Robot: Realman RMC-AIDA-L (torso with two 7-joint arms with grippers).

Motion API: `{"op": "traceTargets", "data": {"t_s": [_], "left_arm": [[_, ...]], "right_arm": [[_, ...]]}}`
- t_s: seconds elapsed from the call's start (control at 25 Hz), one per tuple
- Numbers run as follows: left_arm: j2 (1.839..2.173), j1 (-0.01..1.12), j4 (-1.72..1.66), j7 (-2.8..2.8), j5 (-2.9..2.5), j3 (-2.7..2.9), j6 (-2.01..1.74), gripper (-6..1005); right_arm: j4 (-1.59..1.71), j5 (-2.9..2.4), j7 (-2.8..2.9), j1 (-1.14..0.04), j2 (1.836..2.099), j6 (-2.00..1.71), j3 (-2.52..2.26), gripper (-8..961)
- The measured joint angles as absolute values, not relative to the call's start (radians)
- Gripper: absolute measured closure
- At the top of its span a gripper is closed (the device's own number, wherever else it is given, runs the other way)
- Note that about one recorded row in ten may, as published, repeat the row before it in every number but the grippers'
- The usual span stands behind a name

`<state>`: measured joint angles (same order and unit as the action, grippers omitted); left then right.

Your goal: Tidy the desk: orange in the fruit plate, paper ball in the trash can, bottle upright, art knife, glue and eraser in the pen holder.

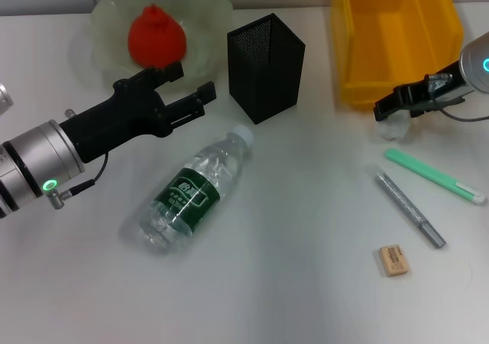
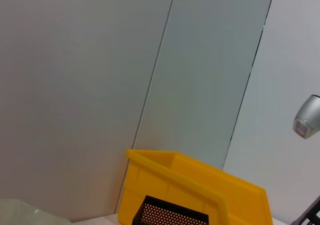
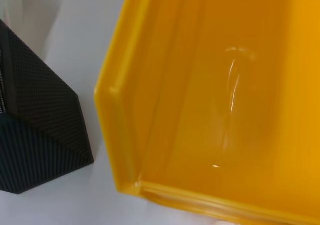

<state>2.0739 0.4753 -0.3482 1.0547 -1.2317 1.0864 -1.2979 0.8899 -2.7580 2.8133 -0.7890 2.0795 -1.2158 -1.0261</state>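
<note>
Right tool (image 1: 384,111) level, over paper ball (image 1: 393,130)

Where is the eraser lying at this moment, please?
In the head view the eraser lies flat on the table's near right part, just beside the lower end of the grey pen-like stick, untouched by either tool.

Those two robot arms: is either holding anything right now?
No. The left end effector is open and empty above the bottle; the right end effector hovers over the paper ball, grip unclear.
</note>
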Motion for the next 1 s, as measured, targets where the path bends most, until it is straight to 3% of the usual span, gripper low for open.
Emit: {"op": "traceTargets", "data": {"t_s": [0.36, 0.44, 0.8, 1.0], "left_arm": [[2.074, 0.473, -0.348, 1.055, -1.232, 1.081, -1.298, 215], [2.074, 0.472, -0.348, 1.056, -1.232, 1.080, -1.298, 215], [2.074, 0.472, -0.348, 1.060, -1.232, 1.087, -1.312, 215], [2.077, 0.466, -0.342, 1.061, -1.229, 1.084, -1.313, 215]], "right_arm": [[0.924, -2.751, 2.809, -0.783, 2.079, -1.243, -1.025, 335], [0.971, -2.724, 2.806, -0.770, 2.078, -1.283, -1.025, 526], [1.334, -2.550, 2.786, -0.643, 2.081, -1.370, -1.024, 545], [1.374, -2.556, 2.778, -0.643, 2.077, -1.269, -1.016, 541]]}}
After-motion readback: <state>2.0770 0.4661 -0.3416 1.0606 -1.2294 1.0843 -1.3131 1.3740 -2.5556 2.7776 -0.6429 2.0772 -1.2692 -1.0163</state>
